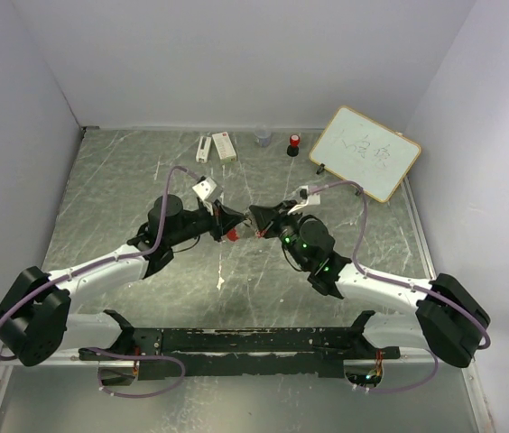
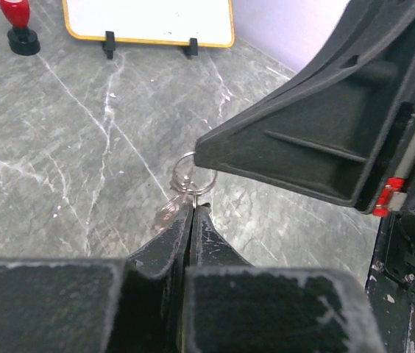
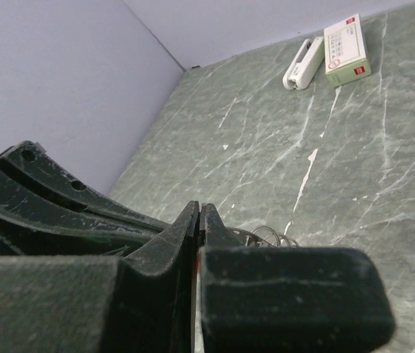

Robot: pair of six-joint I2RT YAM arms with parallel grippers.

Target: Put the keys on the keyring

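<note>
left hand (image 2: 191, 212) clamped on keyring (image 2: 193, 175), table (image 1: 110, 198) centre, far from edges; right hand (image 3: 199, 215) closed alongside.

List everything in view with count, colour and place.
table: one, grey-green marble, underneath
whiteboard: one, white, yellow-framed, far right
cylinder: one, black, red-topped, left of whiteboard
container: one, greyish, right of box
box: one, white, far centre
stapler-like case: one, white, left of box
keyring: one, silver rings, in left jaws
red piece: one, under the jaw tips, unidentifiable
left jaws: one pair, black, shut on keyring
right jaws: one pair, black, shut, meeting left jaws mid-table
</note>
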